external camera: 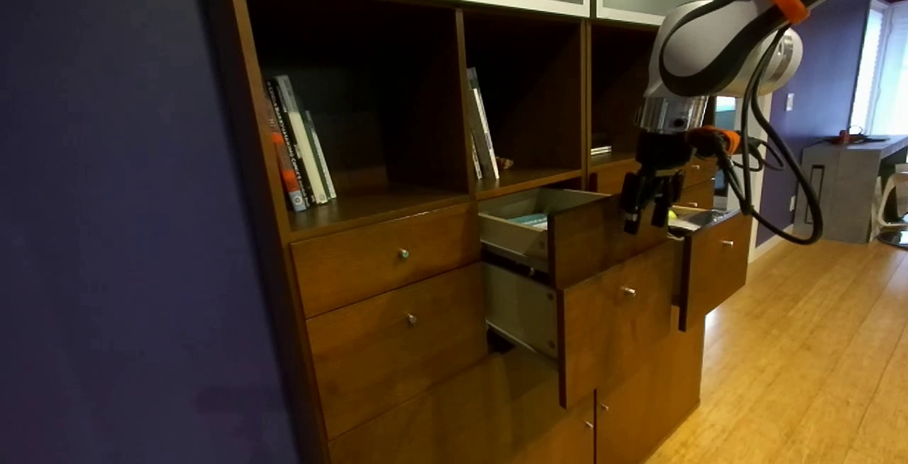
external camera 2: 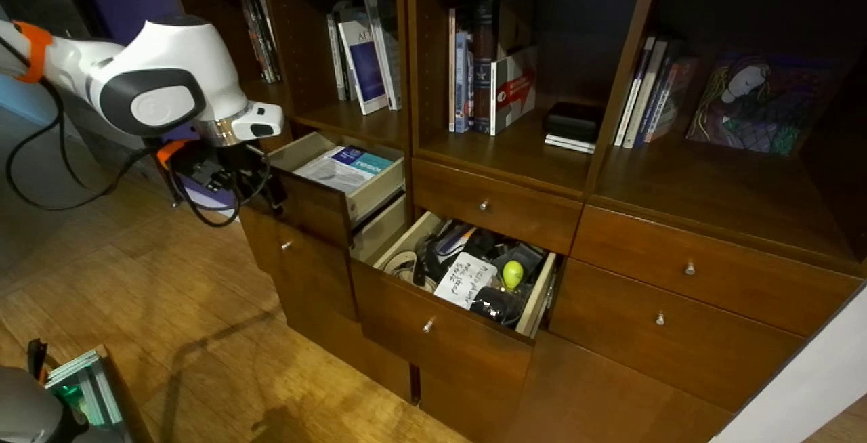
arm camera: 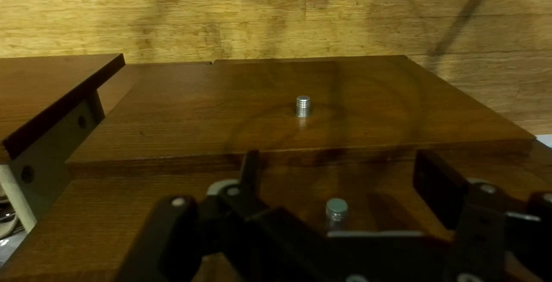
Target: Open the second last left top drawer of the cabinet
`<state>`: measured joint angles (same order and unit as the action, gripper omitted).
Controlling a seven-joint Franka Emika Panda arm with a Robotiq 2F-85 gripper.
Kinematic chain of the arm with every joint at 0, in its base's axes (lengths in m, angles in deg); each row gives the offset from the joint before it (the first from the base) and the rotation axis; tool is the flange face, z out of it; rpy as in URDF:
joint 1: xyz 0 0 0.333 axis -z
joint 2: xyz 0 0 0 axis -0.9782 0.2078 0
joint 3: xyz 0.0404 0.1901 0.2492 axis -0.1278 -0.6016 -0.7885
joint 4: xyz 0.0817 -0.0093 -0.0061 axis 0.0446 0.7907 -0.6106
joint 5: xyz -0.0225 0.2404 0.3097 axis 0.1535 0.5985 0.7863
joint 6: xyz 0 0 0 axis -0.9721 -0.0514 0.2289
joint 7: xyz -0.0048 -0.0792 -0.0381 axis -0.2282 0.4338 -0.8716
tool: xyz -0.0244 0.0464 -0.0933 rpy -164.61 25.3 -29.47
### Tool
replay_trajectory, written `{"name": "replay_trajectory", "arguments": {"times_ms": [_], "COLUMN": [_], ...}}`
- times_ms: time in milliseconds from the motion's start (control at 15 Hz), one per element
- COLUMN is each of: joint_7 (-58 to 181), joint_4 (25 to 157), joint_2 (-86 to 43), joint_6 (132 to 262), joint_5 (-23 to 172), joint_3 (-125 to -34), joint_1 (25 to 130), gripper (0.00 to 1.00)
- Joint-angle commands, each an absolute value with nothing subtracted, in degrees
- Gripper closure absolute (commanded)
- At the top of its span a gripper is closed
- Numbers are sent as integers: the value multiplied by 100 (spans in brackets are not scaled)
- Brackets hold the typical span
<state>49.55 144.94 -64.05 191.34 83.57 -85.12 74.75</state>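
Note:
The drawer (external camera: 578, 240) of the reddish-brown cabinet (external camera: 386, 365) is pulled out. In an exterior view its front (external camera 2: 311, 209) and the papers (external camera 2: 349, 169) inside show. My gripper (external camera: 650, 219) points down just in front of the drawer front. In an exterior view the gripper (external camera 2: 273, 199) is partly hidden by its cables. In the wrist view the gripper (arm camera: 338, 165) is open. The drawer's round metal knob (arm camera: 337, 211) stands between the spread fingers, with space on both sides. The knob's base is hidden by the gripper body.
The deeper drawer (external camera: 613, 322) directly below is pulled out too, its knob (arm camera: 303, 106) showing. Another deep drawer (external camera 2: 440, 324), full of small items, stands open beside it. Books (external camera 2: 366, 57) stand in the cubbies. A box (external camera 2: 95, 389) is on the floor side.

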Motion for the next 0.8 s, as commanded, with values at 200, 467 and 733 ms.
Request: {"name": "replay_trajectory", "arguments": {"times_ms": [200, 467, 733], "joint_7": [5704, 6006, 6121], "joint_4": [13739, 13441, 13373], "joint_2": [-7046, -7326, -7645], "joint_6": [17789, 17559, 17349], "joint_5": [8256, 8240, 8260], "joint_3": [-8608, -8642, -8591], "joint_1": [7505, 7557, 7592], "gripper": [0, 0, 0]}}
